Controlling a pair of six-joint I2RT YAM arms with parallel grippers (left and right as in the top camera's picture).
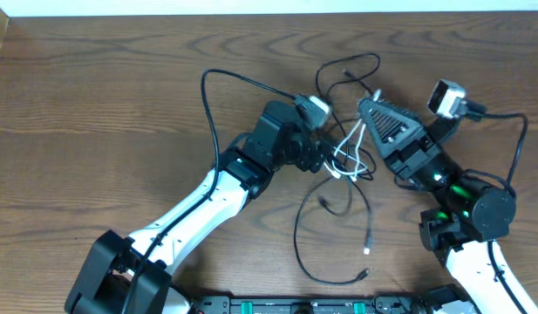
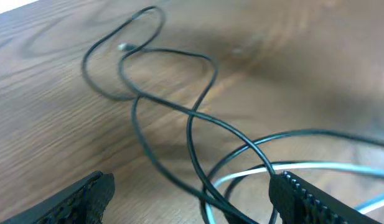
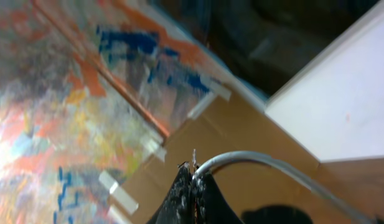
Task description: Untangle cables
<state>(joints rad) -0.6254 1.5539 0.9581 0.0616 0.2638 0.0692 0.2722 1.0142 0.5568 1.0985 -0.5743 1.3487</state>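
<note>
The cables lie knotted at the table's middle. Long black cables (image 1: 299,240) loop toward the front edge, and one coils at the back (image 1: 347,68). A shorter white cable (image 1: 354,139) rises out of the knot. My right gripper (image 1: 368,105) is raised above the knot and is shut on the white cable (image 3: 266,158) near its end, its tips (image 3: 193,183) pressed together. My left gripper (image 1: 331,160) is held well above the knot, open. In its wrist view the black cables (image 2: 198,112) and the white cable (image 2: 316,167) cross between its spread fingers (image 2: 310,199).
Thicker black robot wires (image 1: 207,96) (image 1: 520,139) arc over the table behind the left arm and beside the right arm. Loose black plug ends lie near the front (image 1: 367,249). The right wrist camera looks up and away at cardboard (image 3: 241,130) and a white board (image 3: 347,93).
</note>
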